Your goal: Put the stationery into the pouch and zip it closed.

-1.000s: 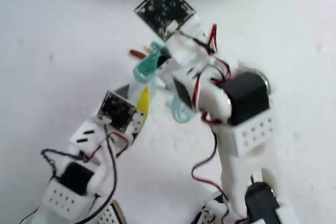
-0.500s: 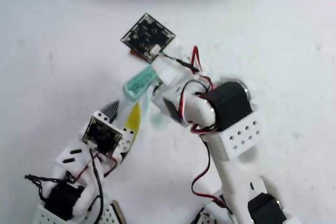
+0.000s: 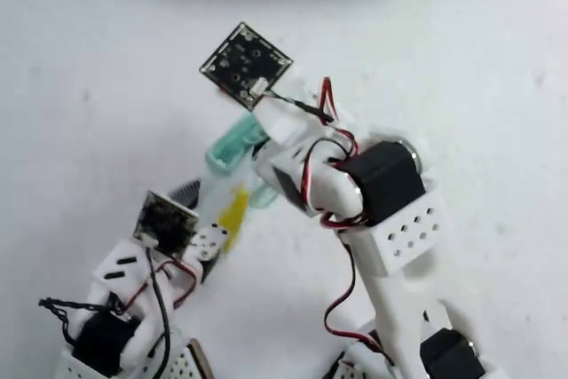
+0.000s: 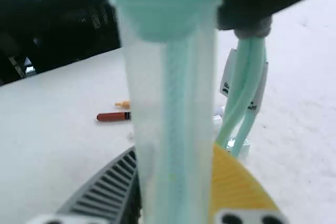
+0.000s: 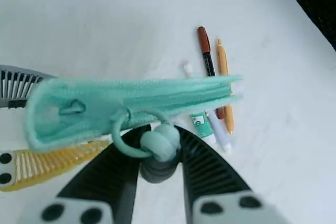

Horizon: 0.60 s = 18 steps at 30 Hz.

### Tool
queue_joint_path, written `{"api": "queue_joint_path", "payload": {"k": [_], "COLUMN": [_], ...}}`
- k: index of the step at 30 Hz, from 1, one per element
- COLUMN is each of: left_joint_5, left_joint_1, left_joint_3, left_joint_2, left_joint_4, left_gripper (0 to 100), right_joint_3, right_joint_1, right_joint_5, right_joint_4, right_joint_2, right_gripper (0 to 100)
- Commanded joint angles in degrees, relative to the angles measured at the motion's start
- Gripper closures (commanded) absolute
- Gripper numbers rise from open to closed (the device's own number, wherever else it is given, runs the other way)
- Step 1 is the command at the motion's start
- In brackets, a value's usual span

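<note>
Pouch (image 5: 131, 108) pinched in left hand (image 4: 174, 171), right hand (image 5: 156, 150) seemingly gripping zip pull (image 5: 161, 139)

Overhead; both wrist views near pouch (image 5: 131, 106)

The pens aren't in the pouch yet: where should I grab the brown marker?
I'd grip the brown marker near its brown end, coming straight down and closing across the barrel. It lies flat on the table, and the orange pen lies closest along its other half.

The pouch (image 5: 131, 106) is mint green, the right hand (image 5: 157, 140) black; beyond it, a brown pen (image 5: 205, 59), an orange pen (image 5: 224, 77).
</note>
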Motion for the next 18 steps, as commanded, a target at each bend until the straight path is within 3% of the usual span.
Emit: {"api": "queue_joint_path", "payload": {"k": [1,5,10,15,18], "left_joint_5": [6.7,5.8,5.7,5.5,5.5], "left_joint_1": [-1.4,-4.3,-4.3,-3.7,-3.9], "left_joint_3": [-4.2,-6.2,-7.3,-14.4,-14.0], "left_joint_2": [-0.3,-0.3,-0.3,-0.3,-0.3], "left_joint_4": [3.9,5.6,6.2,14.9,15.4], "left_gripper": [74,74,74,74,74], "right_joint_3": [-0.4,-0.4,-0.3,4.3,6.8], "right_joint_1": [-0.4,-1.0,-7.0,-10.6,-10.9], "right_joint_5": [-0.2,-0.2,-0.1,3.4,4.7], "right_joint_4": [-1.9,-1.5,-1.5,-1.9,-1.9], "right_joint_2": [-0.7,-1.0,-0.5,-0.6,-0.9], "right_gripper": [98.1,98.1,98.1,98.1,98.1]}}
